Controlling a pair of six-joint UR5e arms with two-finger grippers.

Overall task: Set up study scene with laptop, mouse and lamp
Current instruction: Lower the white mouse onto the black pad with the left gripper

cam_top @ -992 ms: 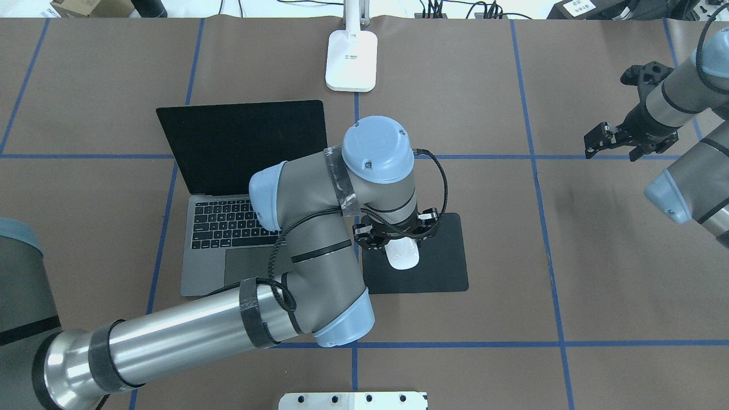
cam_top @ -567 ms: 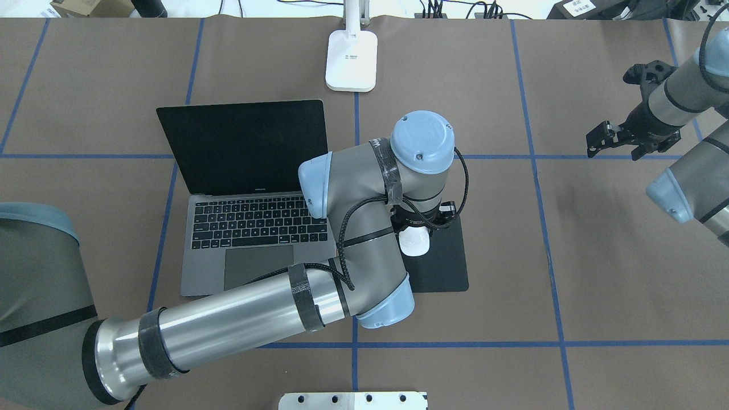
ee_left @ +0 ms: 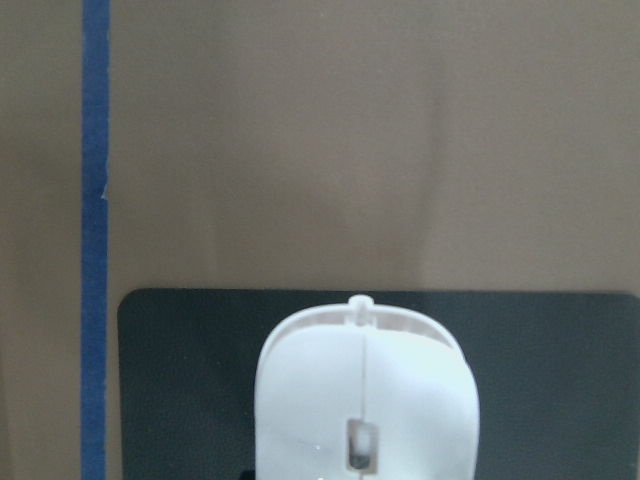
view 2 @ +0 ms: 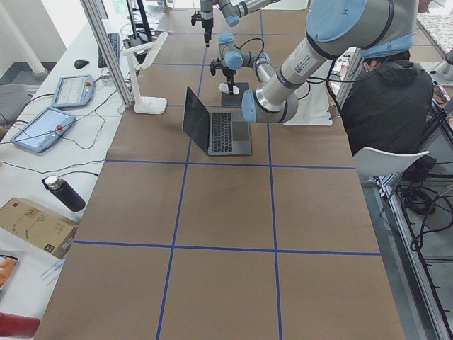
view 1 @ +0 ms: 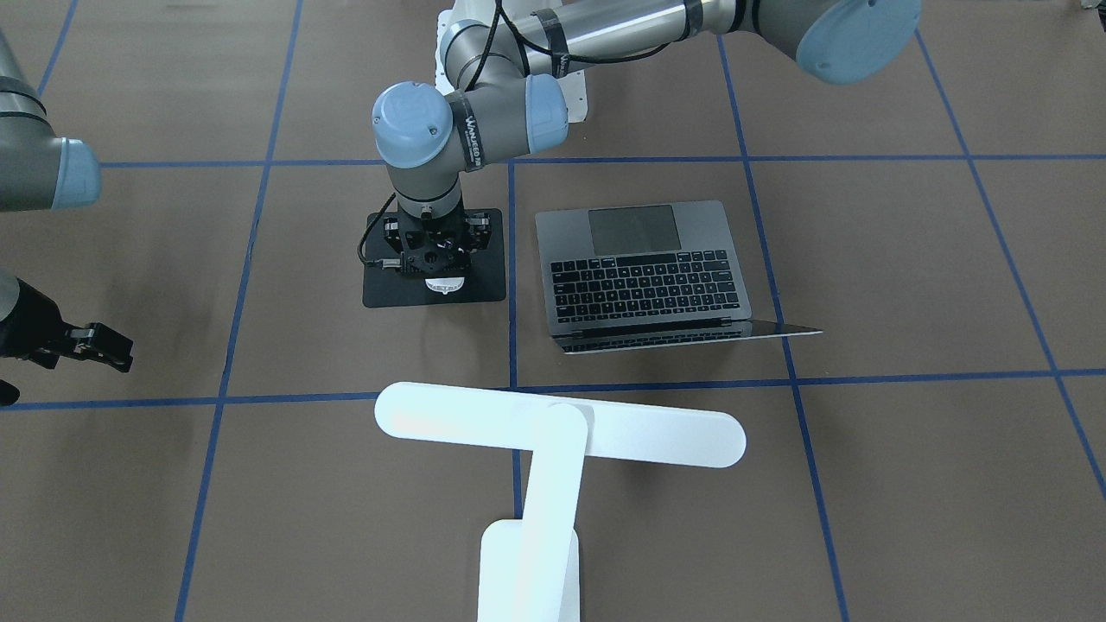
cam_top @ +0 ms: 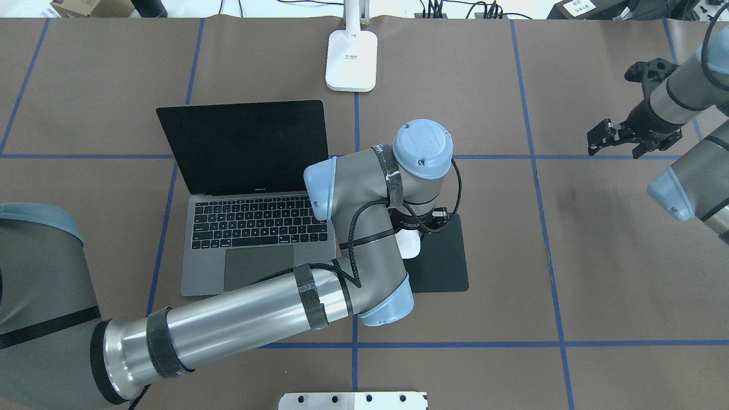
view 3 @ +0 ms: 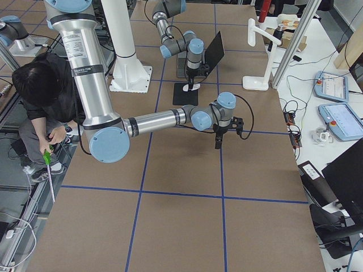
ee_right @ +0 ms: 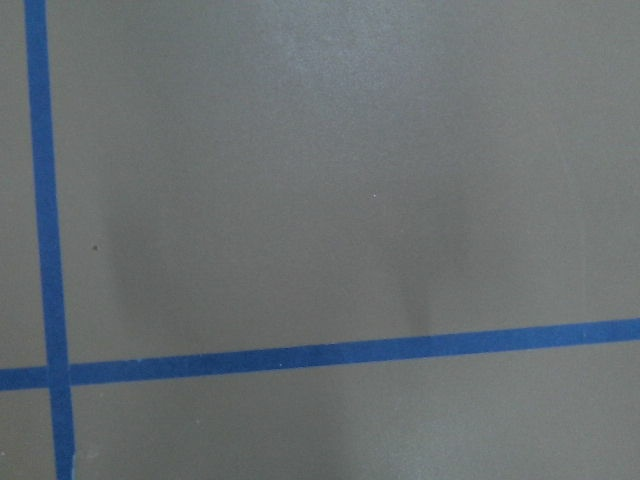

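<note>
Left arm (cam_top: 364,228) crosses the laptop (cam_top: 245,171) at its right edge; left gripper (view 1: 436,263), clamped on the mouse (ee_left: 365,400), covers the mouse pad (cam_top: 447,256) — overhead approach blocked there. Lamp (view 1: 553,432) head overhangs beyond both. Bare table (cam_top: 512,239) separates mouse pad from right gripper (cam_top: 618,145)

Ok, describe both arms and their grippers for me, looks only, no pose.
Both arms match: the left arm and right arm are grey and silver tubes with rounded light-blue joint caps. The left one wears black bands, one with white lettering, and a black cable loops along it. The left gripper and right gripper are black and angular.
</note>
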